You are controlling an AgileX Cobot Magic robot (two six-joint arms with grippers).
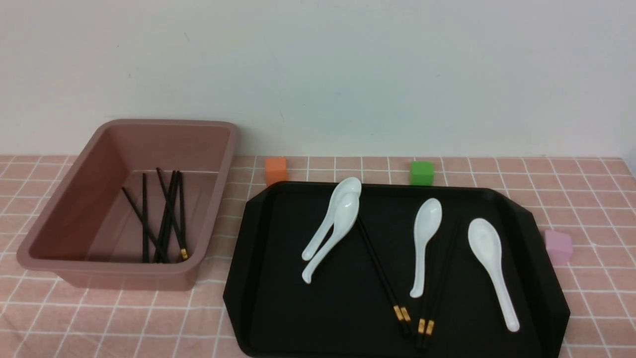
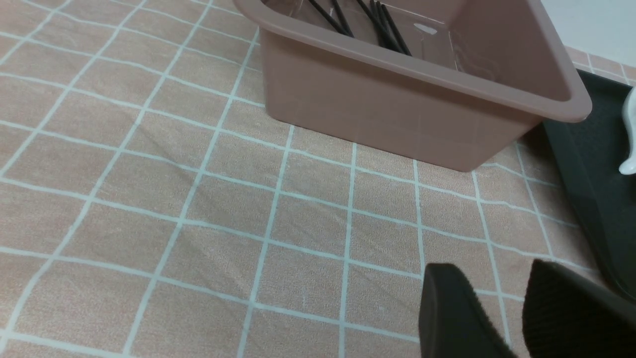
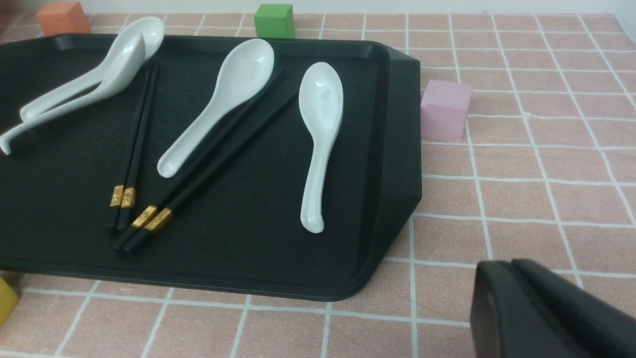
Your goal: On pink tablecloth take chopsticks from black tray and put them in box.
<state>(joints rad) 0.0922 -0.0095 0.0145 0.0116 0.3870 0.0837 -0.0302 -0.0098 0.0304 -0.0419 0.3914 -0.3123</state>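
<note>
Two pairs of black chopsticks with gold bands lie on the black tray: one pair near its middle, the other to its right. Both pairs show in the right wrist view. The brownish-pink box stands left of the tray on the pink tablecloth and holds several chopsticks. My left gripper is open and empty above the cloth, near the box. My right gripper is shut and empty above the cloth, beside the tray. Neither gripper shows in the front view.
White spoons lie on the tray: two stacked, one in the middle, one at the right. Around the tray stand an orange cube, a green cube, a pink cube and a yellow cube.
</note>
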